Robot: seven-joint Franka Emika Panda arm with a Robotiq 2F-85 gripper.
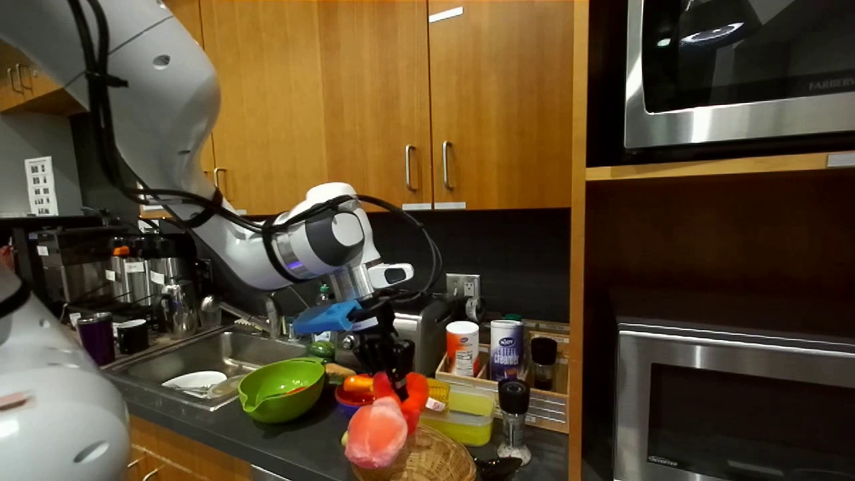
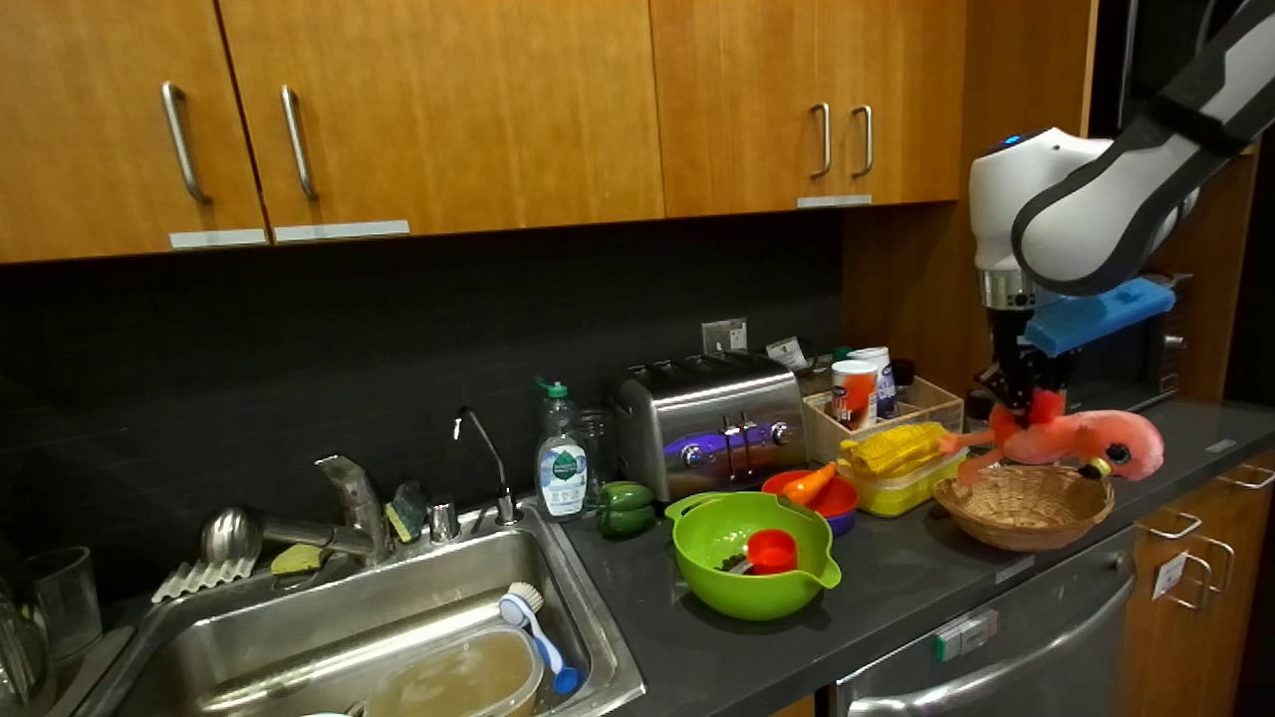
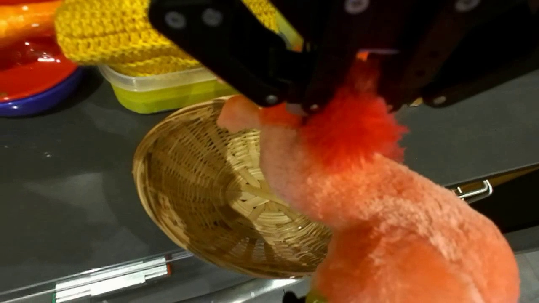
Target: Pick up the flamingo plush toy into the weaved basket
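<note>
Wrist view: a fuzzy red tuft (image 3: 358,134) on the soft, elongated pink flamingo plush toy (image 3: 387,202) is pinched by the black two-fingered end effector (image 3: 353,99), whose jaws are closed down on the fabric, with nothing else seen between them. Just below it the toy is suspended lengthwise, above the round, shallow tan-brown wicker basket (image 3: 185,181) set on the dark grey bench (image 2: 896,588). The coming move is judged to turn on one relation: the long axis appears laid across the basket, legs (image 2: 981,460) over the hollow, head (image 2: 1138,434) projected past the rim, so a small shift inward may be needed before release (otherwise the bulky head could be caught outside). In an exterior view, a dark round eye (image 2: 1119,454) and a yellow, black-tipped beak (image 2: 1096,467) are shown on plump plush. Whether the basket is touched by the feet cannot be told.
</note>
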